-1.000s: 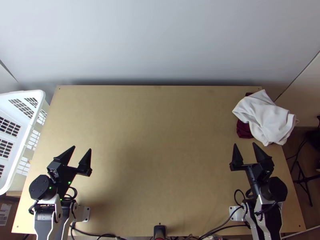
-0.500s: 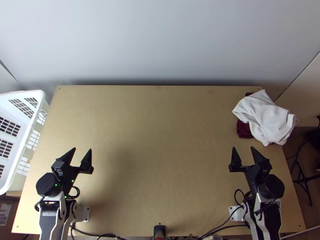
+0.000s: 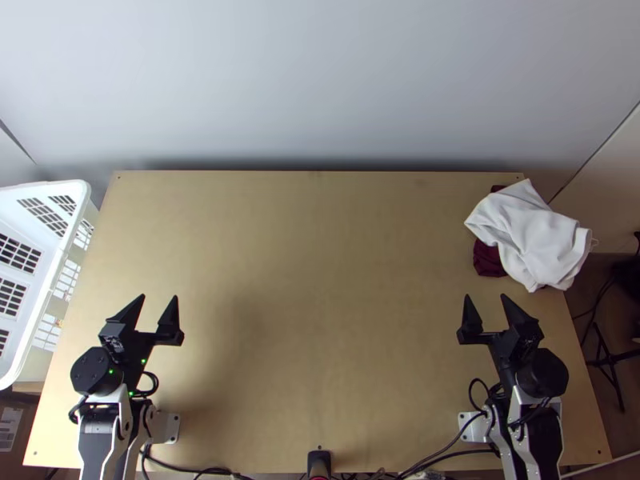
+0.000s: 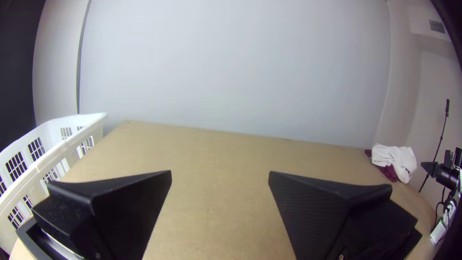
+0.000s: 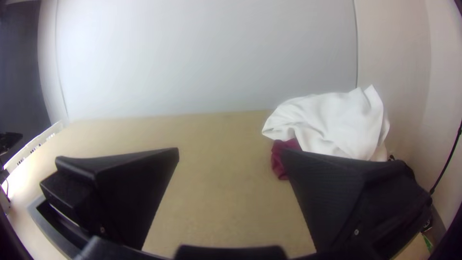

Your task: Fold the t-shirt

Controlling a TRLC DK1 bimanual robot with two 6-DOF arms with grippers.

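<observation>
In the top view a white cloth (image 3: 538, 236) lies bunched at the table's far right corner, on top of a dark red cloth (image 3: 487, 260). My left gripper (image 3: 158, 298) is open near the lower left, far from both cloths. Below the white cloth in that picture, my right gripper (image 3: 486, 298) stands open and apart from it. The left wrist view has my left gripper (image 4: 220, 173) with nothing between its fingers. In the right wrist view my right gripper (image 5: 230, 151) is empty too, with the white cloth (image 5: 332, 123) and the red cloth (image 5: 278, 161) beyond it.
A white plastic basket (image 3: 60, 264) stands at the table's left edge. Bare wood (image 3: 320, 280) stretches between the arms. Cables (image 3: 440, 460) run along the near edge, beside a small black device (image 3: 319, 464). A pale wall rises behind the table.
The left arm's wrist has shifted a little to the right and its fingertips slightly left. My right gripper has moved slightly down the picture. The cloths lie as before.
</observation>
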